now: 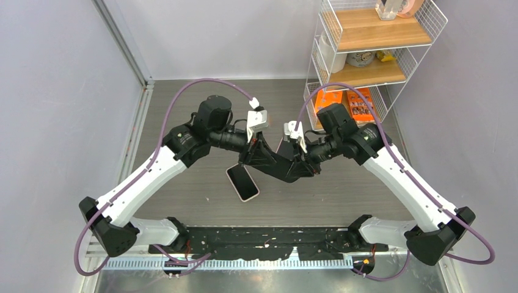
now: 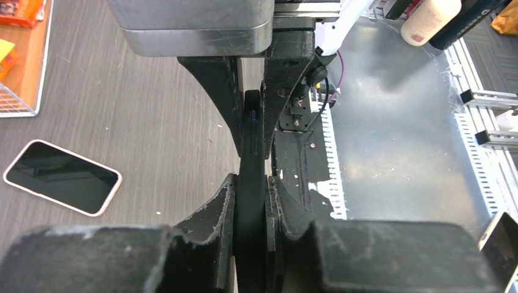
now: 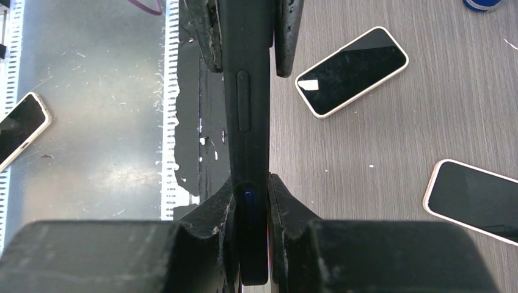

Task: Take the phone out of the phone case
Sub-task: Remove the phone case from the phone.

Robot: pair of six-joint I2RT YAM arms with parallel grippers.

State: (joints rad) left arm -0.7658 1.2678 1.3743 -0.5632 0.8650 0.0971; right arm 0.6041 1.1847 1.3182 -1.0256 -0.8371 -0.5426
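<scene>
Gripping the phone case (image 3: 244,91) edge-on in mid-air, at the centre of the overhead frame, above the worktop (image 1: 342,195). Left pincer (image 2: 250,198) closed tight on 1 end of the case, right pincer (image 3: 250,204) pinched just as tight on the other end, with no gap at either set of pads. Cannot tell from these edge-on views about any phone inside: only the black rim, a side button and a small blue spot on show.

To peel well, hold 1 pincer firm as the anchor and bend the case's rim away with the other, slowly, starting at a corner. Avoid twisting both ends at once; likely to slip. Mind the loose phone (image 1: 242,182) lying flat just below and left of the case in the overhead frame, and work low over bare worktop in case of a drop.
</scene>
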